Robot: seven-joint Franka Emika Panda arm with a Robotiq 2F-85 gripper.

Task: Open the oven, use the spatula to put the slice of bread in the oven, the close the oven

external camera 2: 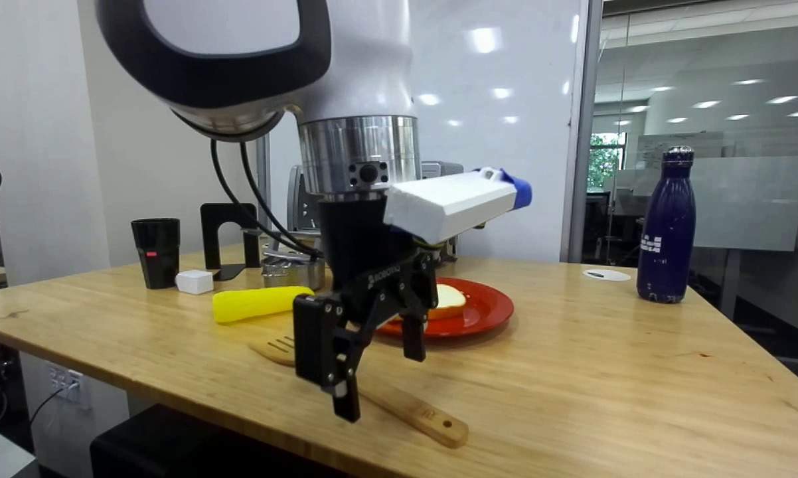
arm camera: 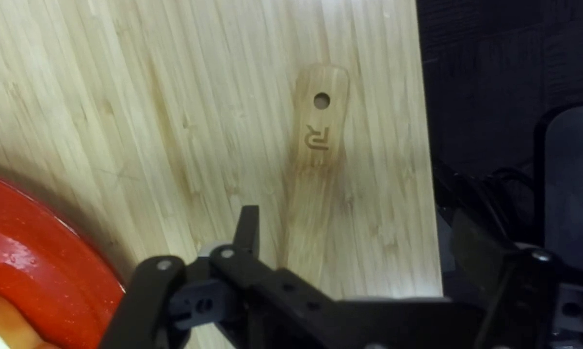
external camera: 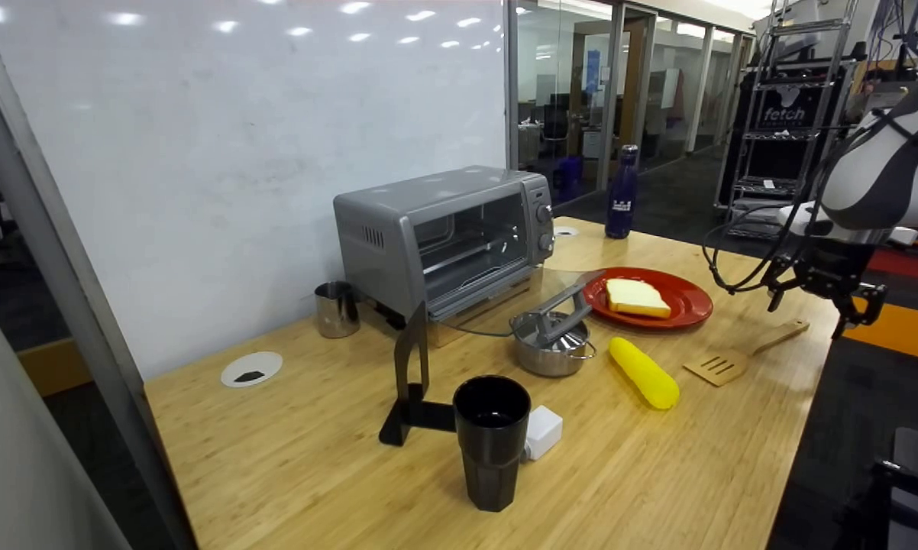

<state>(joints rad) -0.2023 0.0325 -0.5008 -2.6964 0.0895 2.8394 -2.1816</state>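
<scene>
My black two-fingered gripper (external camera 2: 380,375), spread wide and empty, hangs above the slim light-wood slotted spatula (arm camera: 315,179); I should centre its handle (external camera 2: 412,409), descend gently and close low. It lies flat near the edge of a pale wooden table (external camera: 314,473), glossy whiteboard (external camera: 276,176) and glass-walled rooms (external camera: 558,99) beyond.

A navy bottle (external camera: 621,195) stands upright on a table (external camera: 657,481); a yellow object (external camera: 644,373) lies near a steel pot (external camera: 551,362); a white block (external camera: 544,433) sits beside a black tumbler (external camera: 492,443); a metal cup (external camera: 337,310) stands near a whiteboard (external camera: 276,160).
</scene>
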